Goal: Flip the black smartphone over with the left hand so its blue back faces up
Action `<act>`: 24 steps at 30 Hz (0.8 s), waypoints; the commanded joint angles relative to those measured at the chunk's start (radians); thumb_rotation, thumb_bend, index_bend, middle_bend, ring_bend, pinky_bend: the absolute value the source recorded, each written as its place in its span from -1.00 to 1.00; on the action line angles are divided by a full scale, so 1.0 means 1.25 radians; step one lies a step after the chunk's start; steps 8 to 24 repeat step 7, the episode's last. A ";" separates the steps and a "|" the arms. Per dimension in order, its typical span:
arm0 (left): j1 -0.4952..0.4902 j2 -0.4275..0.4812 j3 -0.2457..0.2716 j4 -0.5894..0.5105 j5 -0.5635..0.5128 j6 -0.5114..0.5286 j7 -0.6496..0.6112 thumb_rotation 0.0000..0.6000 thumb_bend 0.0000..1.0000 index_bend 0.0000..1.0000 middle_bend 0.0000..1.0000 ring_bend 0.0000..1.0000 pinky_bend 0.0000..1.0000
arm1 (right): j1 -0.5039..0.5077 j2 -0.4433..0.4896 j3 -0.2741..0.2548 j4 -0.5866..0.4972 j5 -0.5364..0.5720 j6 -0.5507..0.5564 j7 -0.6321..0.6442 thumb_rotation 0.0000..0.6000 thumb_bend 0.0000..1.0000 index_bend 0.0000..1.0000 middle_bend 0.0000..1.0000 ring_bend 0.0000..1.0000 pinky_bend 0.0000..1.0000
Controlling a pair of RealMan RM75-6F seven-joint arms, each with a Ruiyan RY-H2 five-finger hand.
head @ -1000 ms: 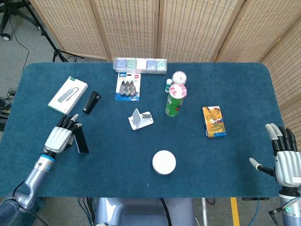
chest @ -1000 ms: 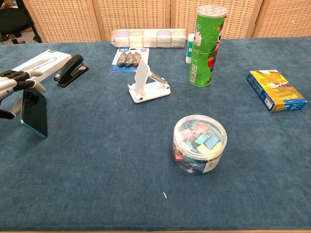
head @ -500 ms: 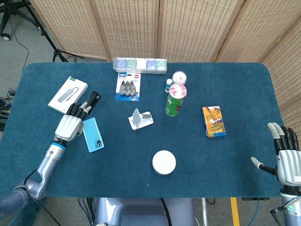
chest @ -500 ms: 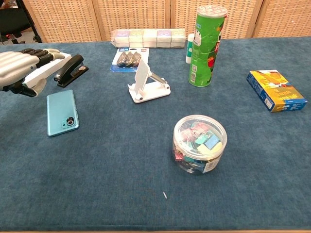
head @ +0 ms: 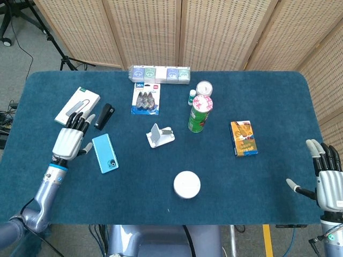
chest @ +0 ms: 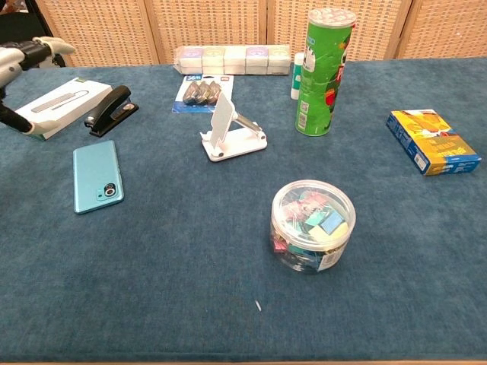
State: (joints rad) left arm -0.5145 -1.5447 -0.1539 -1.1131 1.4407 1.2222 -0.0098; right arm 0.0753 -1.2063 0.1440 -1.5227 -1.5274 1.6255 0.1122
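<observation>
Where smartphone [head: 104, 153] lies, stapler [head: 104, 116] neighbors.

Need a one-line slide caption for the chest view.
Smartphone lies blue back up on the table; left hand lifted clear at the far left.

Looking like a lab: blue-clothed table [head: 268, 198], woven folding screens [head: 214, 32] standing behind, tripod legs [head: 61, 53] showing.
</observation>
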 commanded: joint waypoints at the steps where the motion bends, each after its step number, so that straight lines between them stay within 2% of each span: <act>1: 0.068 0.103 0.021 -0.133 0.008 0.070 -0.005 1.00 -1.00 -1.00 -1.00 -1.00 -1.00 | -0.001 0.001 -0.002 -0.003 -0.005 0.004 -0.001 1.00 -1.00 -0.97 -1.00 -1.00 -1.00; 4: 0.118 0.182 0.044 -0.240 0.001 0.105 0.024 1.00 -1.00 -1.00 -1.00 -1.00 -1.00 | -0.004 0.003 -0.005 -0.009 -0.012 0.009 -0.001 1.00 -1.00 -0.97 -1.00 -1.00 -1.00; 7: 0.152 0.224 0.058 -0.301 -0.003 0.132 0.049 1.00 -1.00 -1.00 -1.00 -1.00 -1.00 | -0.005 0.005 -0.007 -0.012 -0.017 0.013 -0.002 1.00 -1.00 -0.97 -1.00 -1.00 -1.00; 24: 0.152 0.224 0.058 -0.301 -0.003 0.132 0.049 1.00 -1.00 -1.00 -1.00 -1.00 -1.00 | -0.005 0.005 -0.007 -0.012 -0.017 0.013 -0.002 1.00 -1.00 -0.97 -1.00 -1.00 -1.00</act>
